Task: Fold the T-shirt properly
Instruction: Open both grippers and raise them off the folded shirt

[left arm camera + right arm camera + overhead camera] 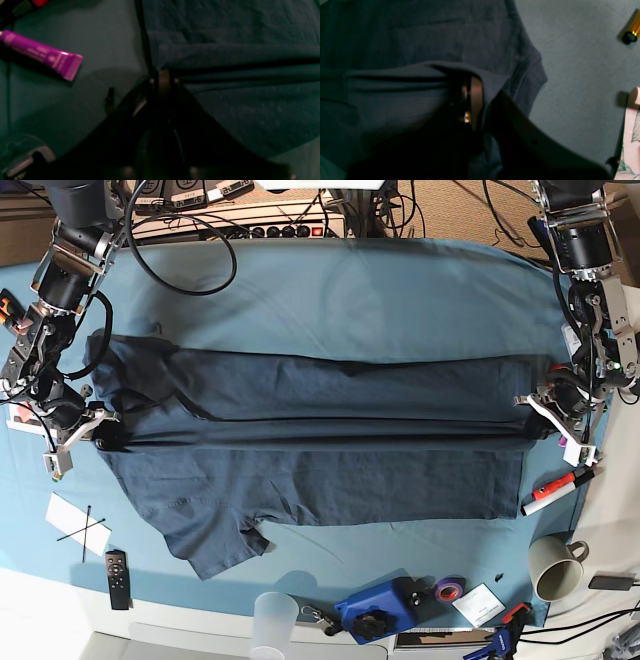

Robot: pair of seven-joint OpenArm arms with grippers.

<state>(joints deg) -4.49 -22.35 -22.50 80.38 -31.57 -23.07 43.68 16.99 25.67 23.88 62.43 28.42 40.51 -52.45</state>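
t-shirt (pixel 320 470) spread lengthwise on teal-covered tabletop (pixel 360 290), long fold ridge raised across middle. left gripper (pixel 548 408) pinched shut on one end of ridge, right gripper (pixel 88 423) on other. lengthwise fold judged in hand; next, both ends to be let go, cloth left in place.

Purple tube (pixel 42 53) bears print; too blurred to read.

Robotics lab bench: cable tangle (pixel 200 225), power strip (pixel 290 228), clamps (pixel 505 635), tape roll (pixel 449 588).
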